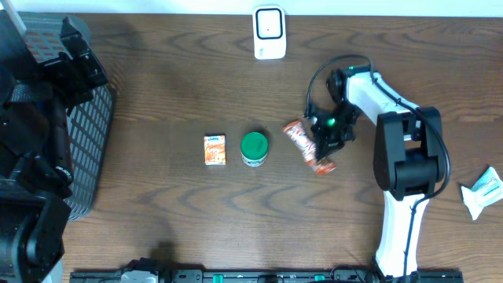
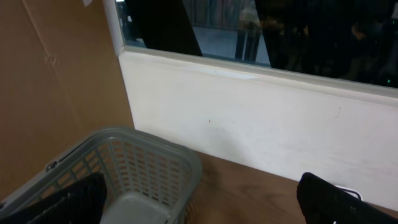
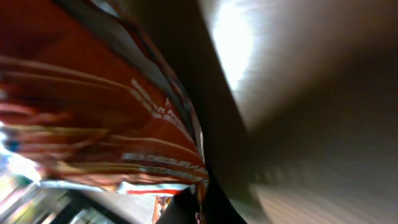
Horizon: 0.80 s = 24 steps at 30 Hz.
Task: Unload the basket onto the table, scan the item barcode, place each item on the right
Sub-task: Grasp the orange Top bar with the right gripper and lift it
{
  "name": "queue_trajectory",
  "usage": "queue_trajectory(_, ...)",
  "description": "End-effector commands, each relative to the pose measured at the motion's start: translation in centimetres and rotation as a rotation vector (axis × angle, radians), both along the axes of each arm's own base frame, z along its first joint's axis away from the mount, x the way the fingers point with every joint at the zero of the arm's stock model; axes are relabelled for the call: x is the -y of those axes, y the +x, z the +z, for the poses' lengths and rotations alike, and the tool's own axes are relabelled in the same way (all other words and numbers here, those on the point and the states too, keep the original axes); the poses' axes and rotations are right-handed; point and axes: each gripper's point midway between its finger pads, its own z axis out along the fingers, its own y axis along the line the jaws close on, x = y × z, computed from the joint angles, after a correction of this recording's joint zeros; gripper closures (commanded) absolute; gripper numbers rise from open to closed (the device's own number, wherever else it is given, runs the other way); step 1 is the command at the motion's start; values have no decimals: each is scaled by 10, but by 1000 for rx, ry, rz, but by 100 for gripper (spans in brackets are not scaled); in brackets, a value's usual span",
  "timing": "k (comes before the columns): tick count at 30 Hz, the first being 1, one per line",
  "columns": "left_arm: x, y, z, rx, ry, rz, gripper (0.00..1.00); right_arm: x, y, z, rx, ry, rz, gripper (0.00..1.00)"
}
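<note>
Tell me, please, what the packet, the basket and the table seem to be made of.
The packet: probably thin plastic film or foil, glossy; it shows creases and bright glints up close.
The basket: likely moulded plastic, grey and matt, with a regular grid of holes in its walls.
The table: dark wood or wood-look laminate, smooth with slight sheen; grain shows, but which cannot be told.

An orange carton lies just beside a green-lidded tub.

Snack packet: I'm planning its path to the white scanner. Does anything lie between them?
Nothing visible does. Only bare table separates the packet, held by the right gripper, from the scanner; the green tub and orange box sit aside, to its left.
</note>
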Motion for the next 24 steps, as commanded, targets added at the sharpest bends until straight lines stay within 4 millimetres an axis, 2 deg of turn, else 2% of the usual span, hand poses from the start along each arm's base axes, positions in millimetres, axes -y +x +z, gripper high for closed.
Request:
queue_trajectory(1, -3, -3, 1, 8, -7, 18, 2, 85, 40, 14, 216, -532, 6, 99)
queue_trajectory(6, -3, -3, -1, -1, -6, 19, 2, 132, 60, 71, 404, -847, -43, 99)
queue_trajectory(9, -3, -1, -3, -10, -4, 19, 2, 145, 66, 95, 484, -966, -80, 98)
queue_trajectory(11, -3, 0, -5, -15, -4, 19, 2, 145, 69, 102, 515, -1011, -78, 98)
queue_trajectory(14, -3, 1, -6, -19, -3, 19, 2, 135, 71, 104, 552, -1035, -62, 98)
queue_trajectory(17, -3, 2, -7, -26, -3, 19, 2, 114, 71, 100, 582, -1021, -25, 98)
queue_trajectory(21, -3, 2, -7, -26, -2, 19, 2, 83, 62, 88, 600, -1002, 64, 98)
queue_trajectory(24, -3, 2, -7, -26, -2, 19, 2, 62, 47, 69, 607, -989, 123, 99)
